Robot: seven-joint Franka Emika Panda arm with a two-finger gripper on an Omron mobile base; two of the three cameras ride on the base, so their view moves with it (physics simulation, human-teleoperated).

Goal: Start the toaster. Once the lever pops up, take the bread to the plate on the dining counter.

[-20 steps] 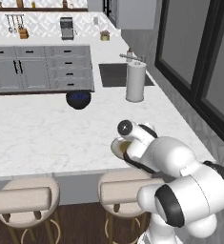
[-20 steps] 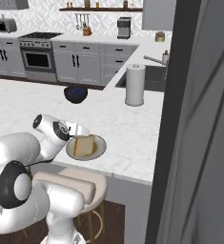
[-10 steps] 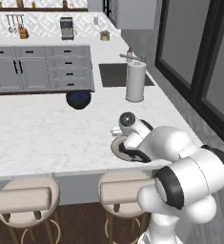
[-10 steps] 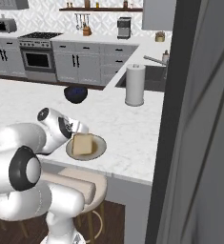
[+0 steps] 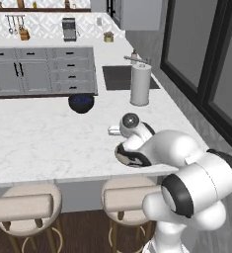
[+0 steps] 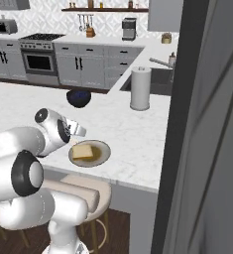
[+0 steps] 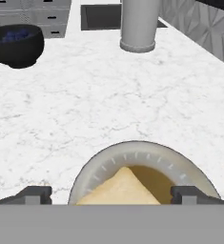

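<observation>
In the left base view the white arm bends low over the near edge of the dining worktop (image 5: 48,138), its hand covering most of the plate (image 5: 123,157), whose pale rim shows beneath it; a dark bowl (image 5: 81,103) sits farther back, a paper towel roll (image 5: 140,85) stands near the inset sink (image 5: 118,77), and two tan-cushioned stools (image 5: 23,205) are tucked below. In the right base view the bread (image 6: 83,151) lies flat on the plate (image 6: 102,154), just beside the arm's hand, with the bowl (image 6: 79,97) and towel roll (image 6: 140,88) behind. In the hand view the pincer (image 7: 113,195) stands wide apart, its two dark fingertips (image 7: 35,194) flanking the plate (image 7: 137,151) and gripping nothing; the bread (image 7: 119,187) rests in the plate between them.
</observation>
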